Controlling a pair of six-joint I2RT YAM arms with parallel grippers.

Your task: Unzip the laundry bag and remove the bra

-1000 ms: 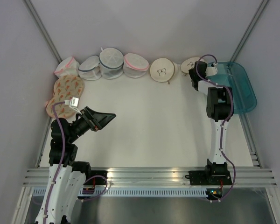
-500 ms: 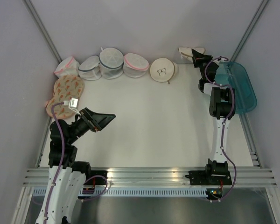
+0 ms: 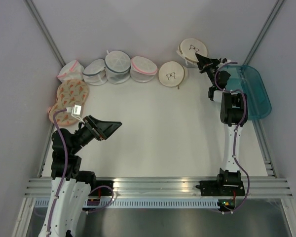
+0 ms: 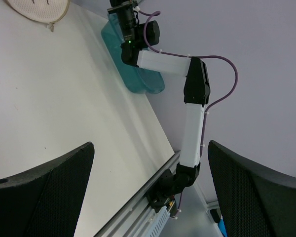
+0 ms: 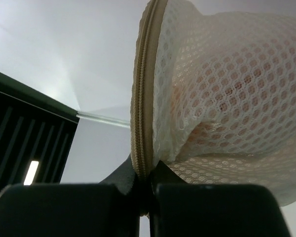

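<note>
My right gripper (image 3: 201,61) is shut on the tan zip rim (image 5: 141,113) of a round cream-beige laundry bag (image 3: 192,49) and holds it up at the back right, its black bra outline facing the top camera. In the right wrist view the gripper (image 5: 146,174) pinches the closed zip, and the cream mesh (image 5: 227,84) bulges to the right. A peach tint (image 5: 200,131) shows through the mesh; the bra itself is hidden. My left gripper (image 3: 114,125) is open and empty, held above the table's left side, also seen in the left wrist view (image 4: 150,148).
A second cream bag with a bra outline (image 3: 170,74) lies at the back. White mesh bags (image 3: 118,66) with pink and grey trim line the back left. A flat orange-patterned bag (image 3: 69,98) lies at the left. A teal tray (image 3: 254,91) sits at the right edge.
My right gripper has lifted the cream bag off the table at the back right and raised it, turning its printed face upward. The left arm has barely moved.
</note>
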